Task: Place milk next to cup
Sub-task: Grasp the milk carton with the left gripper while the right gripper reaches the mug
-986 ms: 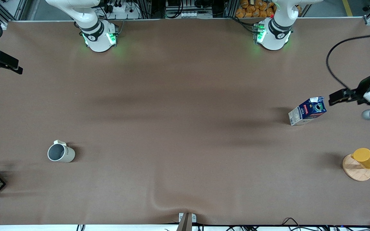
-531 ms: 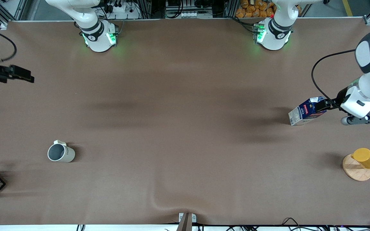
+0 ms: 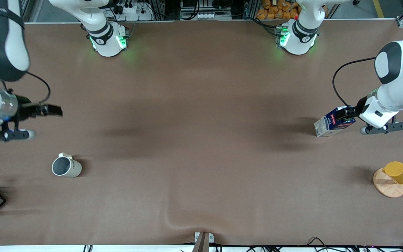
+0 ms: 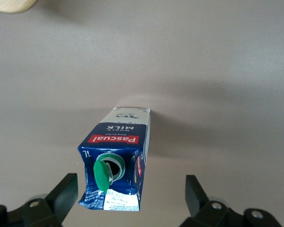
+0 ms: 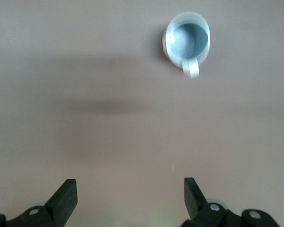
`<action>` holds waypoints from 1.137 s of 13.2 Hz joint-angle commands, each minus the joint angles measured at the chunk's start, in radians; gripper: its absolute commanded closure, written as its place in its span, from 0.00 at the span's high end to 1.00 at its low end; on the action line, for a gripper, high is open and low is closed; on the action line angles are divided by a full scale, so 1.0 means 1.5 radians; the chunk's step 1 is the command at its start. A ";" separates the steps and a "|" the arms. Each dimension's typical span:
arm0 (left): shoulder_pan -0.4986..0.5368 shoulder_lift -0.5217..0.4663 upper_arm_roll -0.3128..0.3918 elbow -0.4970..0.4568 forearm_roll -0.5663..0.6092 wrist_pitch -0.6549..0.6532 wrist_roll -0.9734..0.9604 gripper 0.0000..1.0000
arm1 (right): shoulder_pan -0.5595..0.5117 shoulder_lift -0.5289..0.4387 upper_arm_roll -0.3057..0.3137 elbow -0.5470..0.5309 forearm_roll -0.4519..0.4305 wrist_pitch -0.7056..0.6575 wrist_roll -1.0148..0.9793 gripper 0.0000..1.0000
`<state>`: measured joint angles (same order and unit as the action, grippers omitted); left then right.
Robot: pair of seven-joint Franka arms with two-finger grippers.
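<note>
On the brown table (image 3: 194,140), both open hands hover: left hand (image 4: 132,201) over milk (image 4: 116,161), right hand (image 5: 128,201) short of cup (image 5: 187,40).

I have swung the left gripper (image 3: 345,115) in from the left arm's end of the worktop, and its spread fingers (image 4: 61,198) now hover above and just short of the cap end of the milk (image 3: 334,121), which a second ago lay clear ahead of them. My right gripper (image 3: 52,110) has also come inward over bare worktop, with the cup (image 3: 66,166) now in sight ahead of its open fingers (image 5: 64,198).
</note>
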<state>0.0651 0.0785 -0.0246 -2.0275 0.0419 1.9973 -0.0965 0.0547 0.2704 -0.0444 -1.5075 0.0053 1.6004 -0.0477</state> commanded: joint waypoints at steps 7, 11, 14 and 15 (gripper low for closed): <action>0.027 -0.022 -0.003 -0.084 0.014 0.076 -0.010 1.00 | -0.054 0.241 -0.008 0.059 -0.002 0.240 -0.317 1.00; 0.034 -0.018 -0.003 -0.090 0.014 0.079 -0.010 1.00 | -0.062 0.272 -0.008 0.060 -0.005 0.315 -0.430 1.00; 0.037 -0.013 -0.003 -0.093 0.014 0.079 -0.010 1.00 | -0.058 0.273 -0.008 0.051 0.000 0.312 -0.434 1.00; 0.037 -0.009 -0.004 -0.092 0.014 0.079 -0.009 1.00 | -0.060 0.273 -0.007 0.042 0.001 0.310 -0.430 1.00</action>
<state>0.1142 0.0770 -0.0238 -2.1453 0.0420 2.0968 -0.0975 -0.0296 0.6660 -0.0612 -1.4506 0.0033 2.0763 -0.6796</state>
